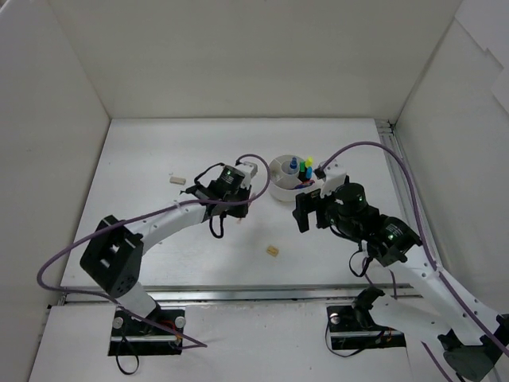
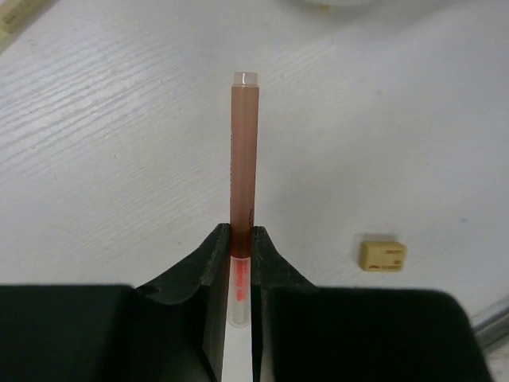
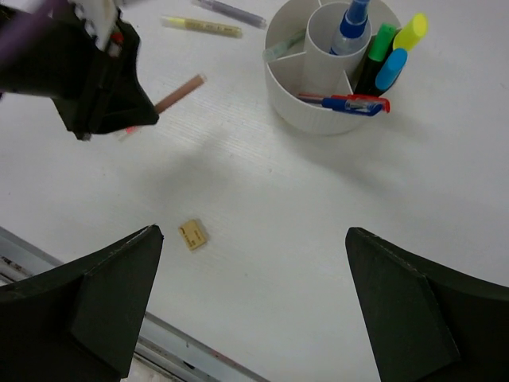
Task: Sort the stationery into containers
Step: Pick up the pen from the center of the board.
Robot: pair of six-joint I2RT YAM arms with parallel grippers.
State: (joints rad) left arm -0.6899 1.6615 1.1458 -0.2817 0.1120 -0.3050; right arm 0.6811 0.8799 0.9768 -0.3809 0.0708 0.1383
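My left gripper is shut on a thin pink pencil, which sticks out past the jaws above the table. The right wrist view shows that gripper and the pencil up at the left. The white round organizer holds a blue-capped marker, green, yellow and blue highlighters, and a red and blue pen. My right gripper hangs open over bare table, right of a beige eraser.
A yellow pencil and a purple one lie on the table left of the organizer. A second eraser lies at the far left. White walls enclose the table; a metal rail runs along its near edge.
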